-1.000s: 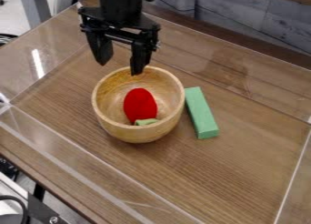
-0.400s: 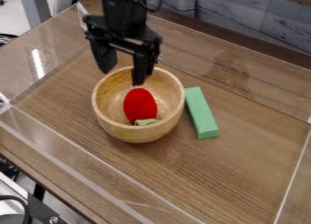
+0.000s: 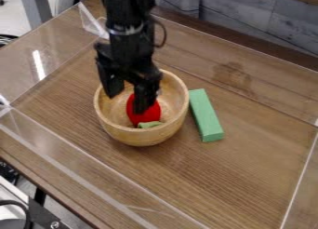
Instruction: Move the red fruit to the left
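The red fruit [image 3: 147, 109], a small toy strawberry, lies inside the wooden bowl [image 3: 114, 124], with its light green leafy cap [image 3: 149, 125] pointing toward the near rim. Only part of its red body shows, since the black tool [image 3: 129, 89] is lowered into the bowl right over it, pointing straight down. The tool's jaws are spread wide, one finger [image 3: 111, 81] down by the fruit's left side and the other in front of its upper part; the fingers are not pinching the strawberry, and whether they touch it cannot be told from this view. The bowl sits near the middle of the wood-grain table [image 3: 187, 181]. Just beside the bowl on its right lies a green rectangular block [image 3: 205, 115], flat on the table, its long side running along the bowl's wall and very near it. A clear plastic wall [image 3: 37, 144] stands around the table's edges.
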Controlling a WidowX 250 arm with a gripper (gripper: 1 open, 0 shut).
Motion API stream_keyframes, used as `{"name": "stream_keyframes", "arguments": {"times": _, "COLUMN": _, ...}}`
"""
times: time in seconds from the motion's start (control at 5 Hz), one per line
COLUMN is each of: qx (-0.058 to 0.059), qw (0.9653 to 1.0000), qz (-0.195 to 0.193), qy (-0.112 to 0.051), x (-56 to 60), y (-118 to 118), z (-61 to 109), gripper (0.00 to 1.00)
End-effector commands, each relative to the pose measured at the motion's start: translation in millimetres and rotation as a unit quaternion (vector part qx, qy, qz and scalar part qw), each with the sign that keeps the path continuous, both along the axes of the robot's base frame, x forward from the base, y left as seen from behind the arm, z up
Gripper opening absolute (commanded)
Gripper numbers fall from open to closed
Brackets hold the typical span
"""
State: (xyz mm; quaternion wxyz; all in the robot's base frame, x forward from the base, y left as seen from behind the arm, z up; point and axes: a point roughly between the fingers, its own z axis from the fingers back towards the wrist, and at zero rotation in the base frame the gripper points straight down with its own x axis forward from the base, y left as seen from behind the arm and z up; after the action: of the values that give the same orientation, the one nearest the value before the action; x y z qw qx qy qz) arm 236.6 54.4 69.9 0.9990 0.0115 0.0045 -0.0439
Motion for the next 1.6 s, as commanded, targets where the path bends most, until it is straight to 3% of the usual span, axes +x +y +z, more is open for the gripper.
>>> {"name": "stream_keyframes", "arguments": {"times": 0.0, "qx": 0.007, "qw": 0.9999, "qz": -0.011, "qy": -0.005, "x": -1.9, "y": -5, "z": -0.3, "gripper": 0.00}}
{"name": "stream_keyframes", "arguments": {"times": 0.2, "qx": 0.000, "qw": 0.9999, "qz": -0.005, "qy": -0.014, "x": -6.6, "y": -5, "z": 16.3, "gripper": 0.00}}
{"name": "stream_keyframes", "arguments": {"times": 0.4, "qx": -0.009, "qw": 0.9995, "qz": -0.016, "qy": -0.028, "x": -3.5, "y": 5, "z": 41.6, "gripper": 0.00}}
{"name": "stream_keyframes", "arguments": {"times": 0.6, "qx": -0.011, "qw": 0.9990, "qz": -0.033, "qy": -0.029, "x": -0.1, "y": 11, "z": 48.4, "gripper": 1.00}}
{"name": "stream_keyframes", "arguments": {"times": 1.4, "qx": -0.010, "qw": 0.9987, "qz": -0.048, "qy": -0.010, "x": -8.1, "y": 3, "z": 27.9, "gripper": 1.00}}
